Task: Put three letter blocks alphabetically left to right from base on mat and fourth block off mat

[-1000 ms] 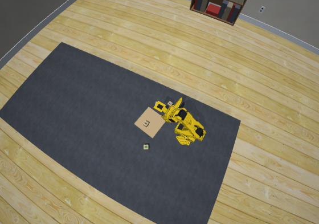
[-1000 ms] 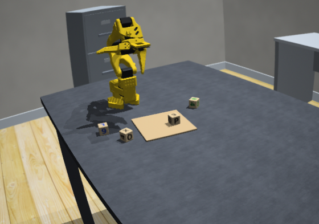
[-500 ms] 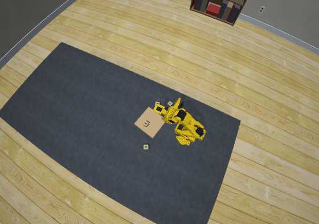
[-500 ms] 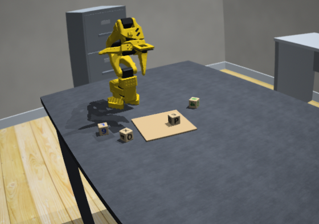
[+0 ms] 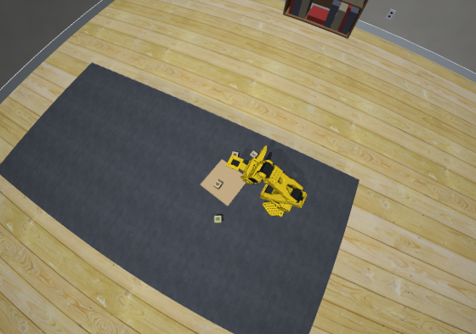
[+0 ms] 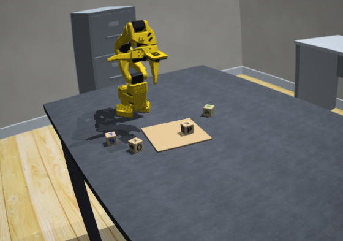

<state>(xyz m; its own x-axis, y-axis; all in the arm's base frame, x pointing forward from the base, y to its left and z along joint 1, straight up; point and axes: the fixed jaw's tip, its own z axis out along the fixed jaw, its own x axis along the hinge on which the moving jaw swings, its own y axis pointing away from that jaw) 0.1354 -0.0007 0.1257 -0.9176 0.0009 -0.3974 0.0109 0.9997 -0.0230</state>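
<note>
A tan mat lies flat on the dark table and also shows in the overhead view. A block with P on its side sits on the mat. A block with O on its side and a block with a blue 9 on its side stand off the mat, to its left. A block with green marks stands off the mat on the other side. My gripper is open, empty and high above the table. The top faces are too small to read.
My yellow arm's base stands behind the mat. The table's near left edge runs close to the 9 and O blocks. A grey filing cabinet and a grey desk stand away from the table.
</note>
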